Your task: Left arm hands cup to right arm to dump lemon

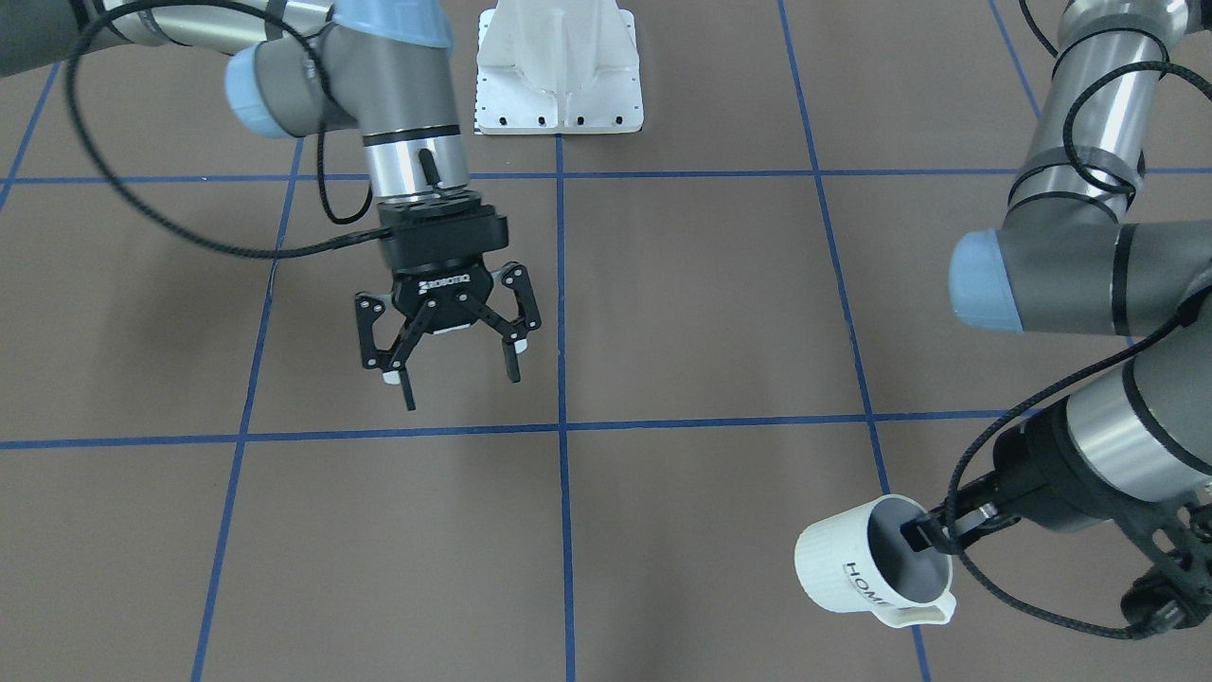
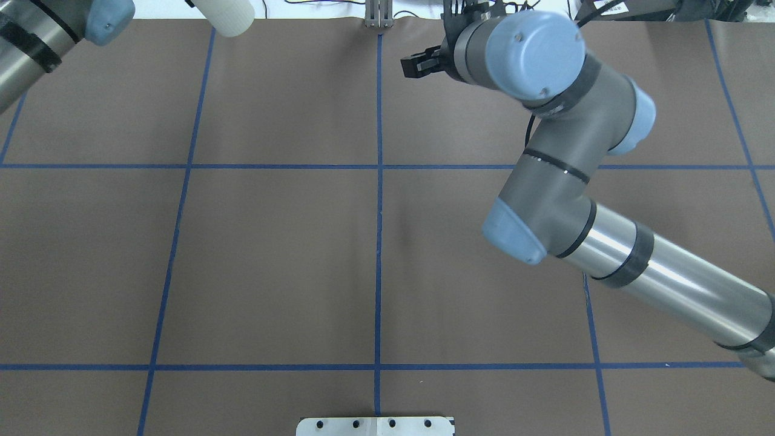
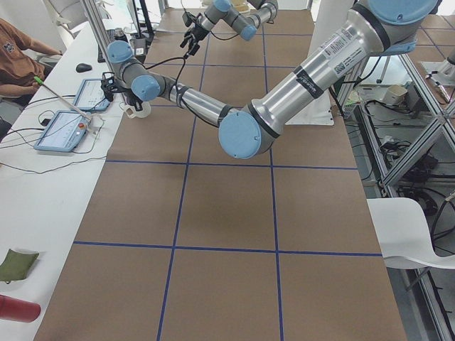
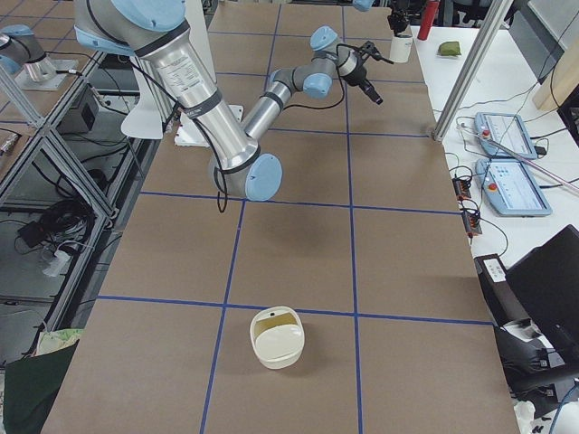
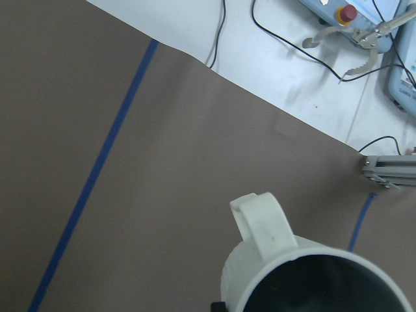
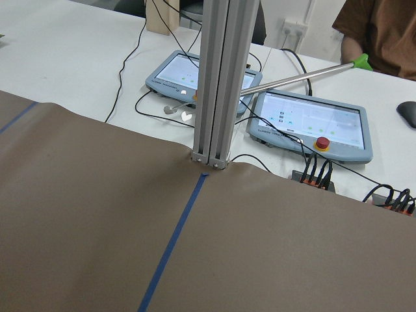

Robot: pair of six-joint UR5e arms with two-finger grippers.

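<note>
The off-white cup (image 1: 852, 568) with black "HOME" lettering hangs above the table near the operators' edge. My left gripper (image 1: 947, 530) is shut on its rim, one finger inside the grey interior and one outside. The left wrist view shows the cup (image 5: 312, 279) from above, its squared handle (image 5: 263, 221) pointing away. The cup (image 2: 233, 15) is at the top left of the overhead view. The lemon shows in no view. My right gripper (image 1: 462, 388) hangs open and empty over the table's middle, well apart from the cup. The right gripper (image 2: 424, 60) is partly hidden under its arm.
A white mount plate (image 1: 559, 76) sits at the robot's side of the table. A cream square bowl (image 4: 278, 336) stands toward the robot's right end. An aluminium post (image 6: 218, 84) and control tablets (image 6: 312, 123) line the far edge. A person (image 3: 21, 57) sits there.
</note>
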